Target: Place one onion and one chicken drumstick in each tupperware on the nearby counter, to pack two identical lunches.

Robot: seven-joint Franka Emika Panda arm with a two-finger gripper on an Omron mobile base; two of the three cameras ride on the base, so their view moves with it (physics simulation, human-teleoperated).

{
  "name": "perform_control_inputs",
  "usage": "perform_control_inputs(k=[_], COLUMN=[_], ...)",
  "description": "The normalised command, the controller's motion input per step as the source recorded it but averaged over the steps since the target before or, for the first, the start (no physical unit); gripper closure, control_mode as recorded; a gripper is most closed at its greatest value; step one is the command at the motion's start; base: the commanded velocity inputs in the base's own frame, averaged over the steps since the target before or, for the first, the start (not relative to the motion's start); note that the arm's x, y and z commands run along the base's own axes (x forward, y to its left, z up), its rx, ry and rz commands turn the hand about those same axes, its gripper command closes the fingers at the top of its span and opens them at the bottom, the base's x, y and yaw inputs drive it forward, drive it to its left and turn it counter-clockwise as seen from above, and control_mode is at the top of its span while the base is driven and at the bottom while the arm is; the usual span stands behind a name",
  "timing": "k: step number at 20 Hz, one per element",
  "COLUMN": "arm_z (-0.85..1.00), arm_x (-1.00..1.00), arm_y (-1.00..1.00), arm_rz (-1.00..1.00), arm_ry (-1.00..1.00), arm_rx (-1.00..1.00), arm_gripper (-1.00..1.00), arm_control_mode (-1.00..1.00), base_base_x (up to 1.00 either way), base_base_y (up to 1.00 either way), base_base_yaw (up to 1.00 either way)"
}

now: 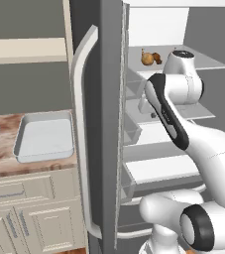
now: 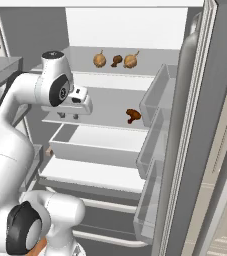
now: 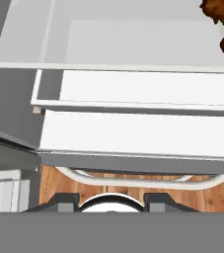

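Tupperware (image 1: 44, 136) sits empty on the counter (image 1: 29, 166); gripper (image 2: 69, 116) grip state unclear.

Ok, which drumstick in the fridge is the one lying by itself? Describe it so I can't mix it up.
Look into the open fridge and find the middle shelf, one below the top shelf that carries two onions with a drumstick between them. The lone chicken drumstick lies near that middle shelf's right end, close to the door bins. It is dark reddish-brown and has nothing else beside it.
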Motion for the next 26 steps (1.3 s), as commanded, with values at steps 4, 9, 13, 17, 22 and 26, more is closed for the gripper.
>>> perform_control_inputs(k=[4, 9, 13, 17, 22, 26], arm_z=[0.05, 0.42, 0.65, 0.69, 0.63, 0.54], arm_x=[-0.28, -0.46, -0.21, 0.00, 0.06, 0.22], arm_y=[0.00, -0.25, -0.24, -0.05, 0.00, 0.00], arm_rz=[0.00, 0.00, 0.00, 0.00, 0.00, -0.02], arm_ry=[-0.06, -0.27, -0.34, -0.30, -0.27, -0.16], arm_rx=[0.00, 0.00, 0.00, 0.00, 0.00, 0.00], arm_gripper=[-1.00, -1.00, -1.00, -1.00, -1.00, -1.00], arm_control_mode=[-1.00, -1.00, -1.00, -1.00, -1.00, -1.00], base_base_x=[0.00, 0.00, 0.00, 0.00, 0.00, 0.00], base_base_y=[0.00, 0.00, 0.00, 0.00, 0.00, 0.00], base_base_yaw=[0.00, 0.00, 0.00, 0.00, 0.00, 0.00])
